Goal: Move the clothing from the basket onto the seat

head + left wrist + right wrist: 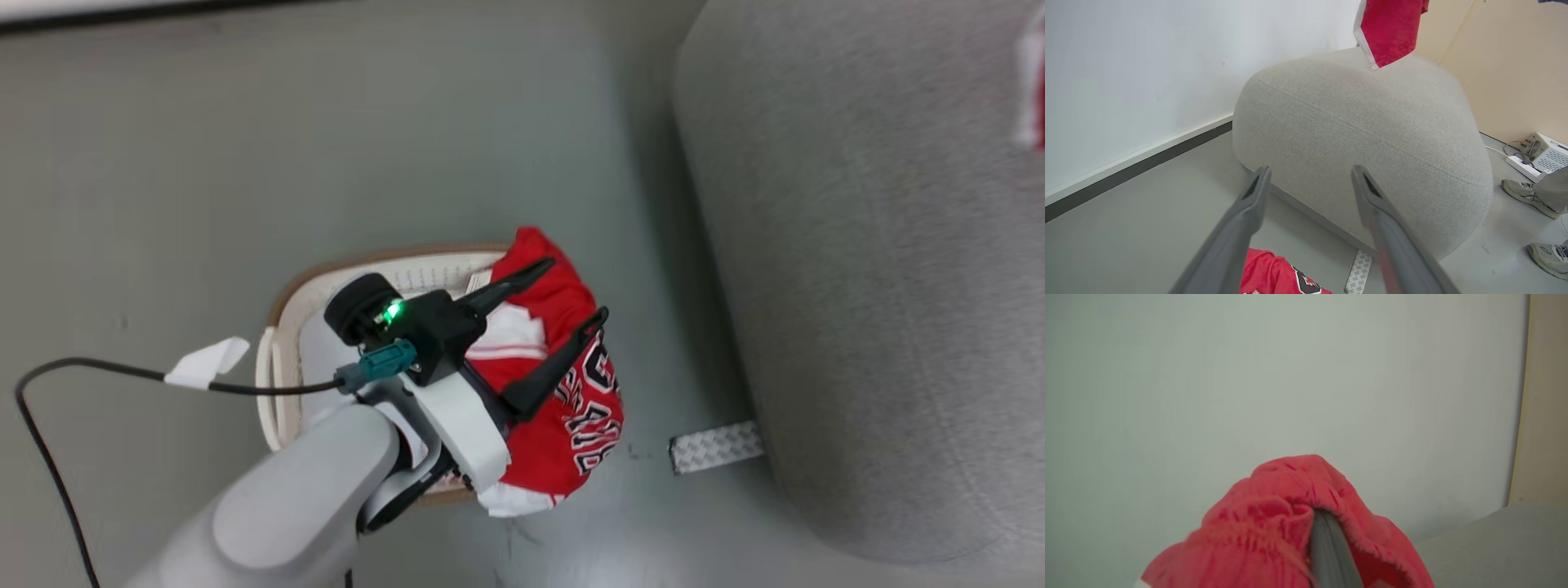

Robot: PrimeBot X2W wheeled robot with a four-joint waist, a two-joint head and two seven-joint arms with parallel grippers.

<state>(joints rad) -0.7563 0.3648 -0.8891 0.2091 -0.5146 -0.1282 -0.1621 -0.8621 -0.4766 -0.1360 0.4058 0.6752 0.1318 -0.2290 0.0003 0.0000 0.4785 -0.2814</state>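
Note:
The cream basket [276, 384] stands on the grey floor, and a red jersey [571, 408] with black-and-white lettering spills over its right rim. Above the jersey my left gripper [571, 292] hangs open, touching nothing. In the left wrist view its fingers [1261, 183] frame the grey seat [1363, 122], with the jersey [1274, 273] below. My right gripper [1319, 516] is shut on a second red garment [1274, 522]. That garment [1388, 28] hangs over the seat's top, and it also shows at the head view's right edge as a red garment [1033, 82] over the seat [857, 245].
A black cable with a white tape tag [204, 363] hangs from my left gripper. A metal tread plate [714, 445] lies at the seat's base. A person's shoes [1523, 192] and a white device [1543, 155] are beyond the seat. A white wall with a dark baseboard [1126, 171] runs behind.

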